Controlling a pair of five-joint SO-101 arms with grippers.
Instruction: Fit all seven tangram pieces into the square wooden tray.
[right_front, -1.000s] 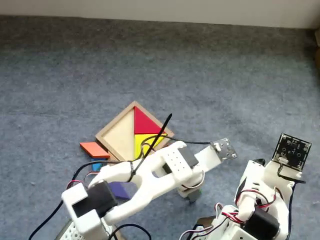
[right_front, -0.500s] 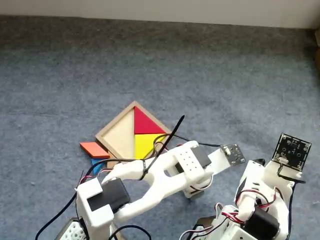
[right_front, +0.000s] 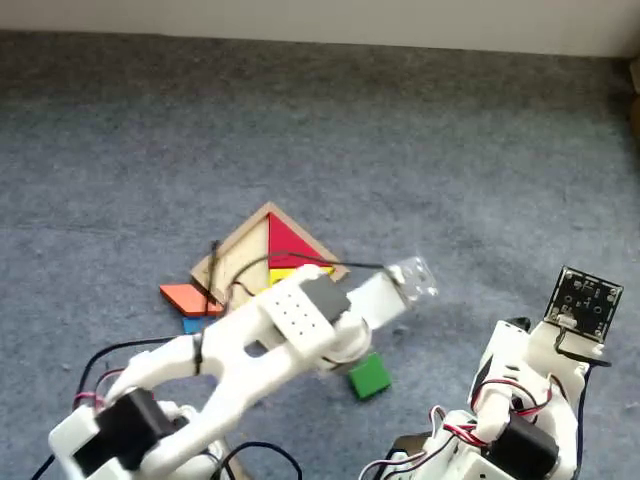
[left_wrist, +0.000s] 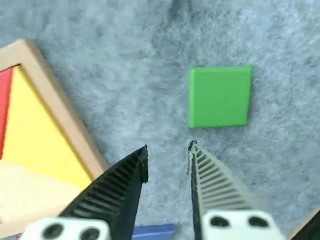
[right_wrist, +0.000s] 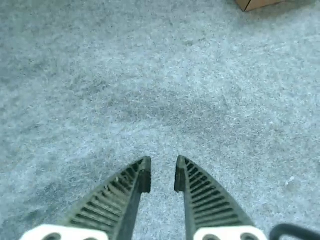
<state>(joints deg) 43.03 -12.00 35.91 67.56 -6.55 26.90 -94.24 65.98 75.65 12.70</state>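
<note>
So the square wooden tray (right_front: 230, 238) sits turned like a diamond on the grey-blue carpet (right_front: 450, 150). A red triangle (right_front: 287, 243) and a yellow triangle (left_wrist: 35, 135) are already seated in it, touching along one edge, and the rest of the floor is bare wood. By my count that's two of seven.

Loose outside: an orange parallelogram (right_front: 188, 298) just beside the tray's rim, a blue piece (right_front: 192, 324) next to that, and a green square block (left_wrist: 219, 96) lying flat on the carpet, near the tray but clear of it.

The left gripper (left_wrist: 168, 147) hangs over the carpet between the tray's edge and the green square. It's just short of the block, with the jaws parted and nothing in them. Looks to me like green is the pick in hand.

If I were driving, I'd slide forward until the square sits dead centre between the fingers, with the jaws square to two opposite flat sides (a corner-to-corner pinch will probably twist it out). Then go straight down and press into the pile a bit, since the block is thin and needs real contact on its edges before closing. Watch the tray rim too, it's near one finger.

The right gripper (right_wrist: 162, 160) is over plain carpet, well away from everything, with its fingers slightly apart and empty.
</note>
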